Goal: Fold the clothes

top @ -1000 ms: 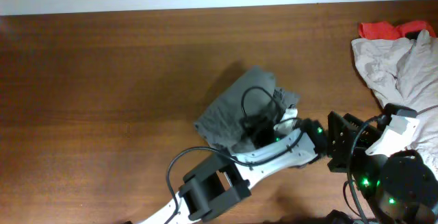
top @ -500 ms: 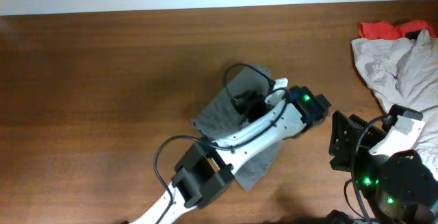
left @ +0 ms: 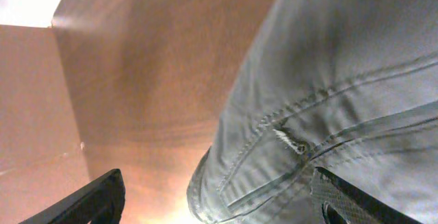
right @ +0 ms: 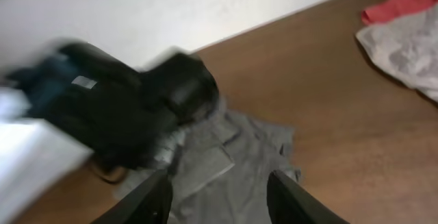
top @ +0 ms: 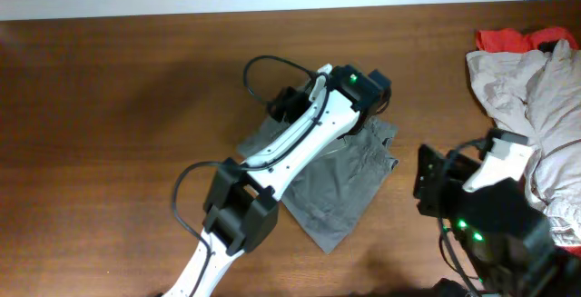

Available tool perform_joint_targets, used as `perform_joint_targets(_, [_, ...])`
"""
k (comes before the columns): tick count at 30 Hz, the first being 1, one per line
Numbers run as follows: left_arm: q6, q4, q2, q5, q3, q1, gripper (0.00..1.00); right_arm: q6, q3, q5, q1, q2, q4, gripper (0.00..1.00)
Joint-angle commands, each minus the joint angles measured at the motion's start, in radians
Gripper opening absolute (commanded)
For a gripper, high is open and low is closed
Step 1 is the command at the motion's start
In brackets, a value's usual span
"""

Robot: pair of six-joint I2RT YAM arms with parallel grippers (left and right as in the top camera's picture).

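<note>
Hovering low over the grey garment (top: 349, 183), which is lying rumpled at centre frame on the table (top: 118, 106), the L gripper (left: 217, 183) is showing both fingers (left: 102, 196) spread wide, nothing pinched. A stitched hem (left: 301, 142) is filling the right of the L wrist view. The R gripper (right: 219, 203) is sitting at lower right of the overhead, also released, not touching cloth. The unfolded pile (top: 531, 88) is waiting at upper right. Prob. step: taking an edge for a fold. Doing it well means going for the hem corner, not mid-fabric, pinching one layer only, lifting just clear, then carrying across so edges are lining up, w/ R pinning the opposite side.
</note>
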Motion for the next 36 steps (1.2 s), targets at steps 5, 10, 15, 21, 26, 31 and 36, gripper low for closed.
perform_joint_targets(5, [0.179, 0.109, -0.135, 0.12, 0.049, 0.134, 0.93, 0.083, 0.01, -0.004, 0.0, 0.108, -0.075, 0.56])
perform_joint_targets(10, [0.544, 0.223, -0.135, 0.625, 0.049, 0.286, 0.93, 0.112, 0.01, -0.037, -0.04, 0.181, -0.108, 0.61])
perform_joint_targets(15, [0.87, 0.237, -0.135, 1.026, 0.049, 0.392, 0.94, 0.091, 0.01, -0.167, -0.144, 0.267, -0.154, 0.74])
perform_joint_targets(21, [1.125, 0.149, -0.134, 1.126, 0.043, 0.423, 0.95, 0.03, 0.01, -0.293, -0.277, 0.414, -0.203, 0.78])
perform_joint_targets(26, [1.243, 0.129, -0.129, 1.132, 0.035, 0.417, 0.91, 0.019, 0.01, -0.32, -0.342, 0.515, -0.195, 0.21])
perform_joint_targets(31, [1.258, 0.135, -0.074, 1.108, 0.02, 0.416, 0.89, -0.01, 0.01, -0.359, -0.4, 0.605, -0.182, 0.04])
perform_joint_targets(36, [1.259, 0.134, 0.01, 1.11, 0.02, 0.402, 0.89, -0.14, 0.01, -0.493, -0.451, 0.66, -0.096, 0.04])
